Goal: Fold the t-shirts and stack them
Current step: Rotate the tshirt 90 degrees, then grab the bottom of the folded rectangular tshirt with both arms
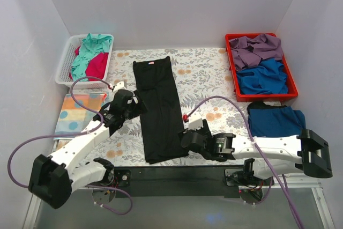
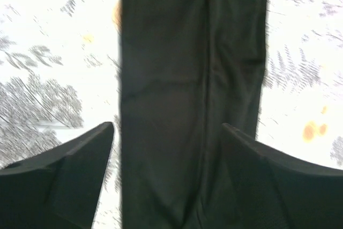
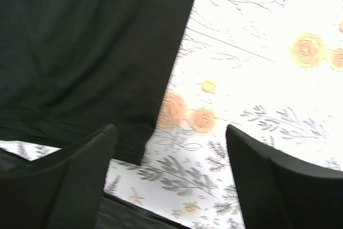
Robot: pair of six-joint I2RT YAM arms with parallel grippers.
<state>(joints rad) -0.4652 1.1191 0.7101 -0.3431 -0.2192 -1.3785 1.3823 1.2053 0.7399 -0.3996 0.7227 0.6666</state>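
A black t-shirt [image 1: 158, 108] lies folded into a long narrow strip down the middle of the floral sheet, its pale neck label [image 1: 150, 63] at the far end. My left gripper [image 1: 140, 105] is open and empty at the strip's left edge, over the cloth [image 2: 187, 89]. My right gripper [image 1: 186, 139] is open and empty beside the strip's near right corner [image 3: 80, 52]. A dark blue t-shirt [image 1: 275, 119] lies folded at the right. Teal [image 1: 92, 46] and magenta [image 1: 96, 67] t-shirts fill the white basket [image 1: 64, 65].
A red tray [image 1: 289, 95] at the back right holds purple [image 1: 257, 47] and blue [image 1: 263, 78] cloths. A pale dotted cloth [image 1: 79, 112] lies at the left. The floral sheet [image 1: 209, 79] covers the table. The table's black front rail [image 1: 177, 174] runs between the arm bases.
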